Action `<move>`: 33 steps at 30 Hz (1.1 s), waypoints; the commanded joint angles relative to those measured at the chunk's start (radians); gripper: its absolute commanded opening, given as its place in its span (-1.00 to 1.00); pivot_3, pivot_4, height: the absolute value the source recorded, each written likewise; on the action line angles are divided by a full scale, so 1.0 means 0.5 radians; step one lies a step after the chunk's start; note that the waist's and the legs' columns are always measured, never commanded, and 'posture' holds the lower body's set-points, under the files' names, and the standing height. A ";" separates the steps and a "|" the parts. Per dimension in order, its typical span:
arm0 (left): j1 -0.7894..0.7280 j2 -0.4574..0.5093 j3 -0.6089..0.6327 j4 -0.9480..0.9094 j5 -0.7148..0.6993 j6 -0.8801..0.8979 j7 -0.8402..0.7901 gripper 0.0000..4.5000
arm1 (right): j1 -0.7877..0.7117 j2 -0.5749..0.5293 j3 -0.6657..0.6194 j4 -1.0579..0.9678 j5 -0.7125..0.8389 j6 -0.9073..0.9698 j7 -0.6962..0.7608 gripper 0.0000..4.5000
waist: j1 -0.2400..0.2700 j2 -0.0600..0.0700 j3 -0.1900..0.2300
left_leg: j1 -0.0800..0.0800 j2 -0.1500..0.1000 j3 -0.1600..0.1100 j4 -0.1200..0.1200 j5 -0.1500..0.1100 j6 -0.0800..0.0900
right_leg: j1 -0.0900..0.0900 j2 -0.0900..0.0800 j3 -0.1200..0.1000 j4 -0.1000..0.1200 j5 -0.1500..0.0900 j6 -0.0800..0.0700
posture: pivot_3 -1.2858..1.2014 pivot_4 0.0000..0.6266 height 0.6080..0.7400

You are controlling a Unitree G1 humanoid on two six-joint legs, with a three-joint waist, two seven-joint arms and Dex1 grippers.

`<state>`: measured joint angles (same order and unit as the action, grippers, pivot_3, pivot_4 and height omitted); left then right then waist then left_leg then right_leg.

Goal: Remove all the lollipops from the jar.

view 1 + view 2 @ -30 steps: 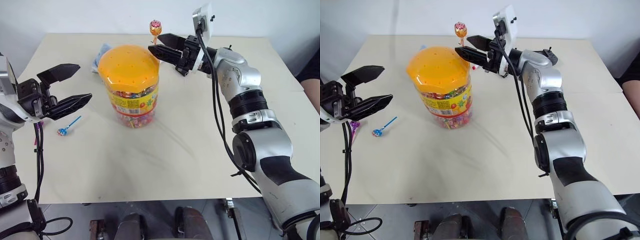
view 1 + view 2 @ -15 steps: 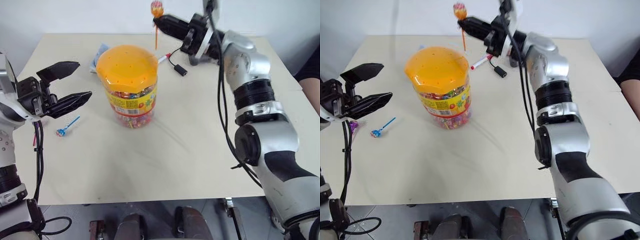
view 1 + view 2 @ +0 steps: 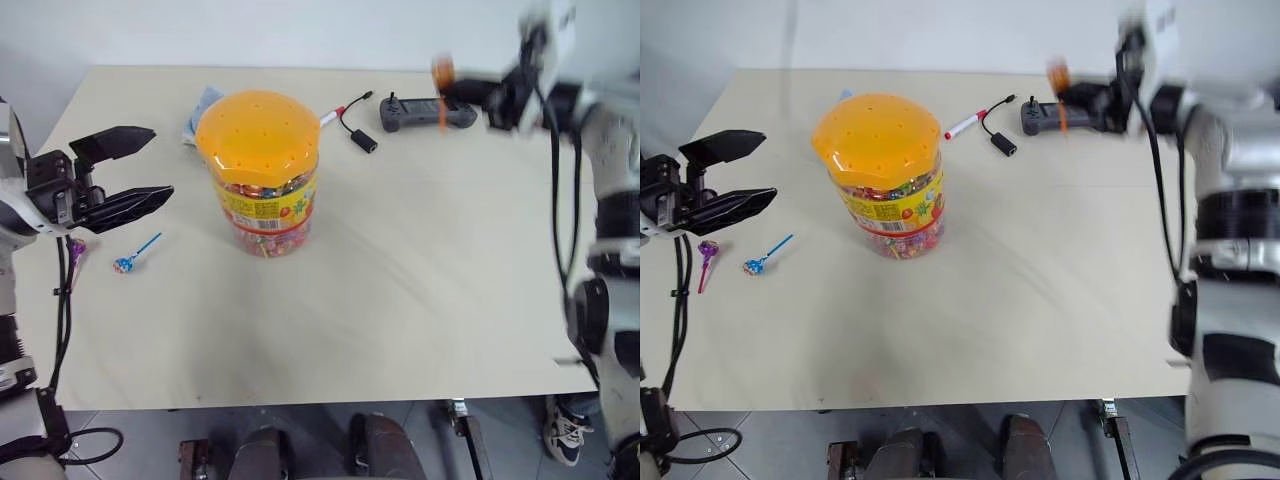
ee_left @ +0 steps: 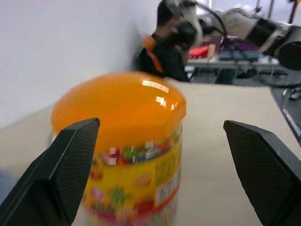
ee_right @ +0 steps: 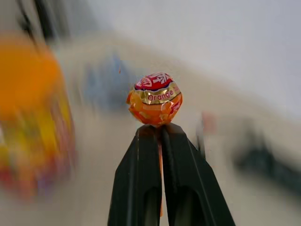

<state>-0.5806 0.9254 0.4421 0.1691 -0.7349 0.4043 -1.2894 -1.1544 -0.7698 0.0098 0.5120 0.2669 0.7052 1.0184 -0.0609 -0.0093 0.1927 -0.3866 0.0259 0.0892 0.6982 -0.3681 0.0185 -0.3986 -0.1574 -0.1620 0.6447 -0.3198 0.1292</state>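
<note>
My right end effector (image 5: 160, 134) pinches the small orange wrapped lollipop (image 5: 154, 98) by its stick at the far right, well clear of the large clear orange-lidded plastic jar (image 3: 258, 170) mid-bench, presumably to set it down. My left end effector (image 3: 140, 166) waits spread beside the jar; the blue lollipop (image 3: 127, 262) and purple lollipop (image 3: 707, 248) lie near left.

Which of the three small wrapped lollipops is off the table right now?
The orange-wrapped lollipop, clamped by its stick in the right gripper. The blue lollipop and the pink-purple lollipop lie on the table near the left gripper.

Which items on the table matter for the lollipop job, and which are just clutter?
Job: jar; orange lollipop in right gripper; blue lollipop; pink lollipop.
Clutter: red marker; black cable adapter; grey handheld controller; blue packet.
</note>
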 commanded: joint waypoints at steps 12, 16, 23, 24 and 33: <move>0.508 0.180 0.379 -0.315 -0.152 0.200 -0.034 1.00 | 0.821 -0.155 -0.064 -0.549 -0.011 0.500 -0.288 -1.00 | 0.043 0.004 0.002 | 0.000 0.005 0.010 0.004 0.000 -0.004 | -0.003 0.002 0.005 -0.007 0.000 0.000 | 0.03 -0.52 1.00; 0.525 0.171 0.398 -0.322 -0.157 0.200 -0.012 1.00 | 0.850 -0.104 -0.097 -0.547 0.009 0.492 -0.356 -1.00 | 0.064 0.004 0.002 | 0.000 0.006 0.011 0.006 0.001 -0.006 | -0.003 0.003 0.006 -0.007 0.000 0.000 | 0.03 -0.52 1.00; 0.553 0.165 0.418 -0.285 -0.191 0.268 0.022 1.00 | 0.969 -0.197 -0.192 -0.769 0.111 0.533 -0.294 -0.04 | 0.076 0.004 0.002 | -0.001 0.005 0.012 0.006 0.001 -0.006 | -0.003 0.003 0.005 -0.007 0.000 0.000 | 0.03 -0.52 1.00; 0.549 0.164 0.416 -0.277 -0.194 0.277 0.028 1.00 | 0.976 -0.216 -0.206 -0.792 0.130 0.538 -0.280 0.11 | 0.076 0.004 0.003 | -0.001 0.005 0.013 0.006 0.001 -0.006 | -0.003 0.003 0.005 -0.007 0.000 0.000 | 0.03 -0.52 1.00; 0.595 0.183 0.340 -0.182 -0.056 0.408 0.319 1.00 | 1.090 -0.270 -0.401 -1.053 0.385 0.166 0.043 0.99 | 0.071 0.004 0.002 | 0.000 0.006 0.014 0.005 0.001 -0.006 | -0.003 0.005 0.006 -0.007 0.000 0.000 | 0.03 -0.52 1.00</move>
<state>-0.2980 0.9950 0.6065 0.0716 -0.7922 0.6036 -1.1693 -0.6142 -0.9102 -0.1356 0.0577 0.4116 0.8791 0.9835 -0.0257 -0.0072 0.1939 -0.3867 0.0291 0.0961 0.7008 -0.3676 0.0155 -0.3999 -0.1550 -0.1593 0.6411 -0.3198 0.1291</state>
